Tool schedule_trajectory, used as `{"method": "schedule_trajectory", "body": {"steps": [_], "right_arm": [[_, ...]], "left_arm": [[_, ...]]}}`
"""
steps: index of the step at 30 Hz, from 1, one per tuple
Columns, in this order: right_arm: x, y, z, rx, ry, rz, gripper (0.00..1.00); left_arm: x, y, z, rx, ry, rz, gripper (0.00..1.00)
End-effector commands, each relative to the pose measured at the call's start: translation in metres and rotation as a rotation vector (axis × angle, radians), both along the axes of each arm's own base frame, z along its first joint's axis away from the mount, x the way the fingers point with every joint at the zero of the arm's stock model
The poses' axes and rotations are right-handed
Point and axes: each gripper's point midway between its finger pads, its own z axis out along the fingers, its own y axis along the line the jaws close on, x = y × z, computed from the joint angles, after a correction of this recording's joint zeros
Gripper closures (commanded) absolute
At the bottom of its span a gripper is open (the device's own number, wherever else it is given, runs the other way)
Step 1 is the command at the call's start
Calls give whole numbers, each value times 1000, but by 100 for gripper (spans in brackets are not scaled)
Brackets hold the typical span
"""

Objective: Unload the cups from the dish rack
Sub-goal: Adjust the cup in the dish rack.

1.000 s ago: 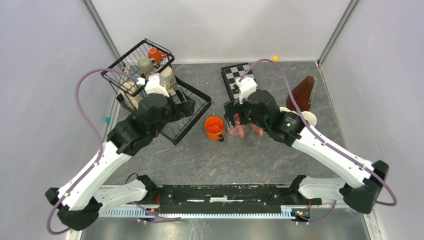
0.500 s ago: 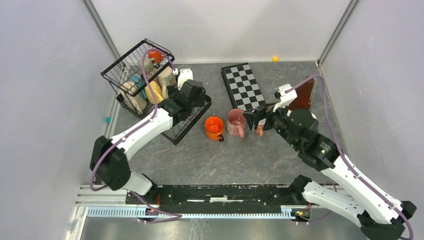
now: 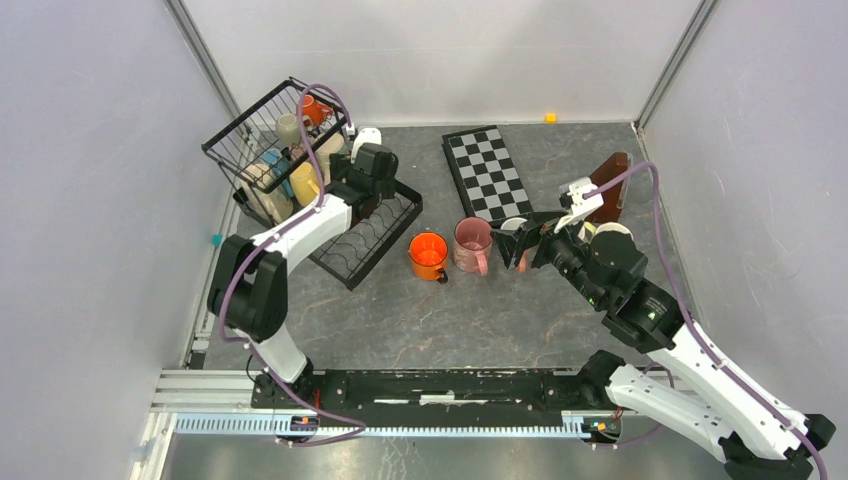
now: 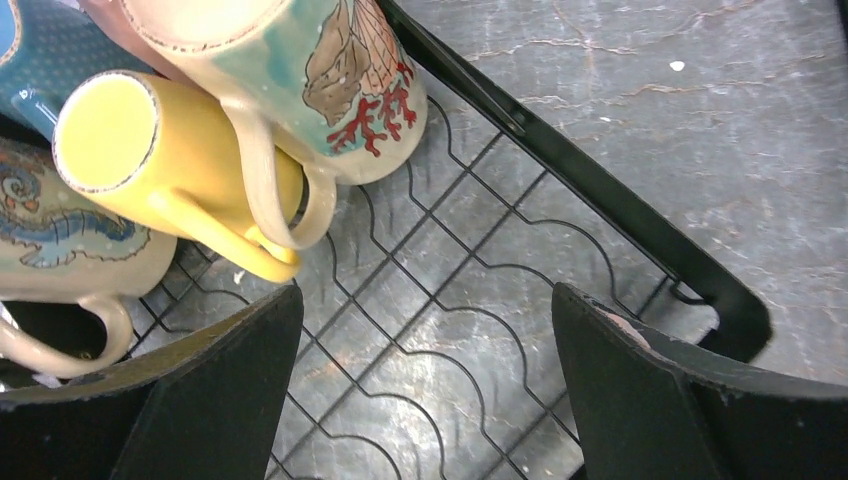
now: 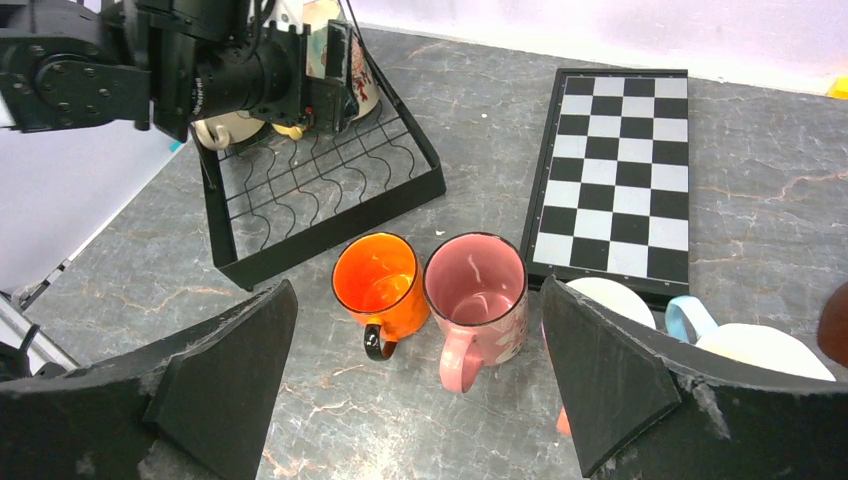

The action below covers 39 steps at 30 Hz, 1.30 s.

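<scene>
Left gripper (image 4: 425,390): jaws fully apart, nothing held, over slotted tray of dish rack (image 4: 600,197). Right gripper (image 5: 420,385): likewise wide apart, empty, beside orange mug (image 5: 380,280) and pink mug (image 5: 475,295), upright, side by side on table. In rack: yellow mug (image 4: 170,165), shell-print mug (image 4: 330,60), blue mug (image 4: 25,60), upside down. Grey stone-look table (image 5: 760,200), checkerboard (image 5: 615,170), pale walls (image 3: 440,50).

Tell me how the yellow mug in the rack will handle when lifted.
The yellow mug looks like glazed ceramic: probably rigid, fairly heavy and slick to grip. It stands upside down against the seashell mug, so pulling it out may shift its neighbours.
</scene>
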Motion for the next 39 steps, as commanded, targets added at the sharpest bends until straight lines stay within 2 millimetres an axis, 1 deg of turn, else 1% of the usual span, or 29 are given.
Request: {"method": "schedule_trajectory", "body": {"steps": [1,5,10,18,23,30,39], "right_arm": [[-1,0,15,55,-45,6,2],[-2,3,13,62,-43,20,2],[-2,5,8,60,-37,30,2],[-1,7,4,51,-36,32,2],[-1,7,1,46,-32,34,2],[-2,8,-2,43,-22,39,2],[-2,8,-6,34,-10,40,2]], "left_arm": [[31,5,14,56,-56,-49,0],[41,14,4,47,-44,-44,0],[48,26,-10,85,-20,-27,0],[50,47,-25,110,1,35,0],[53,58,-28,105,5,56,0],[58,66,-31,101,5,77,0],[65,60,-43,70,23,57,0]]}}
